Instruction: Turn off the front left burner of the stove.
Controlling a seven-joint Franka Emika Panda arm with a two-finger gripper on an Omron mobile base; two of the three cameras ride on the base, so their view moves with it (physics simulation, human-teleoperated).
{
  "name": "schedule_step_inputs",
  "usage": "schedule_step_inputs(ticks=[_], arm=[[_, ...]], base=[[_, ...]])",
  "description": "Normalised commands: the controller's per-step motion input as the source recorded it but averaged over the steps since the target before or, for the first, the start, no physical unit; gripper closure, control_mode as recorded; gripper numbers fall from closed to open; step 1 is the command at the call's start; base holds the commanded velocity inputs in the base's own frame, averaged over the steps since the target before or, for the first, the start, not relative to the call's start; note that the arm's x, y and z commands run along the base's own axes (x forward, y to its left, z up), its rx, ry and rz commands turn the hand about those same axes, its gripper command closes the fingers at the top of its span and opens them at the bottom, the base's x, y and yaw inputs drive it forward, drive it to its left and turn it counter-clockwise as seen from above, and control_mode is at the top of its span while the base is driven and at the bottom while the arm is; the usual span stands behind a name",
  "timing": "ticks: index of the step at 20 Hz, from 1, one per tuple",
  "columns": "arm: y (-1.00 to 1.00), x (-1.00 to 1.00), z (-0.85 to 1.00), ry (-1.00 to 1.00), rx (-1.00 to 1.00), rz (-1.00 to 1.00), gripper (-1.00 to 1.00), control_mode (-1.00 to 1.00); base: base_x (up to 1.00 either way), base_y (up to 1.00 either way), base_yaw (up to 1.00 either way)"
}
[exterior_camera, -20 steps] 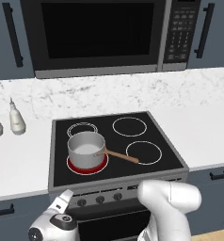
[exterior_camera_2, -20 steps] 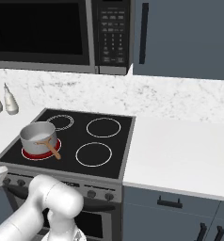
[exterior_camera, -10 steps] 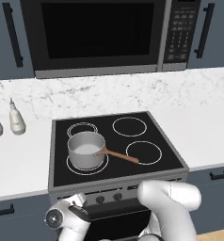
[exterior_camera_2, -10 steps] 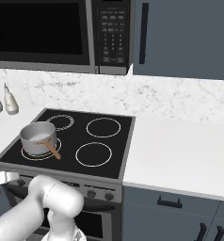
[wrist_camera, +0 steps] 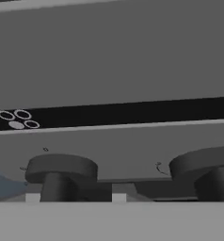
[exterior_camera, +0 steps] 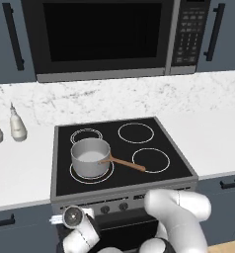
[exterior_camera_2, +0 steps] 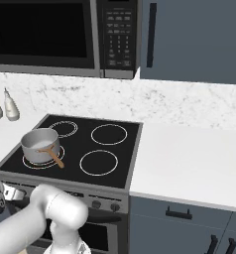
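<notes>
1. The gripper (exterior_camera: pixel 74 216) is pressing against the stove (exterior_camera: pixel 181 184) front at the leftmost knob (wrist_camera: pixel 61 168) (jaw state cannot be told).
2. The saucepan (exterior_camera: pixel 90 156) is sitting on the front left burner (exterior_camera: pixel 76 175), showing a plain white ring.

The front left burner (exterior_camera: pixel 91 174), a plain white ring unlit, lies at the near left corner of the stove (exterior_camera: pixel 120 190), black-topped.

A second ago we saw the front left burner (exterior_camera: pixel 92 172) glowing red under the saucepan (exterior_camera: pixel 90 156); that glow went out and left a plain white ring. Our gripper (exterior_camera: pixel 73 217) swung to the right along the stove (exterior_camera: pixel 124 193) front and settled at the knob row.
</notes>
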Motion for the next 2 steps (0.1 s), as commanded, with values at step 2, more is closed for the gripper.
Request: schedule_step_inputs(ticks=[2], arm=[[0.0,0.0,0.0,0.0,0.0,0.0,1.0,-1.0]], base=[[0.0,0.0,0.0]])
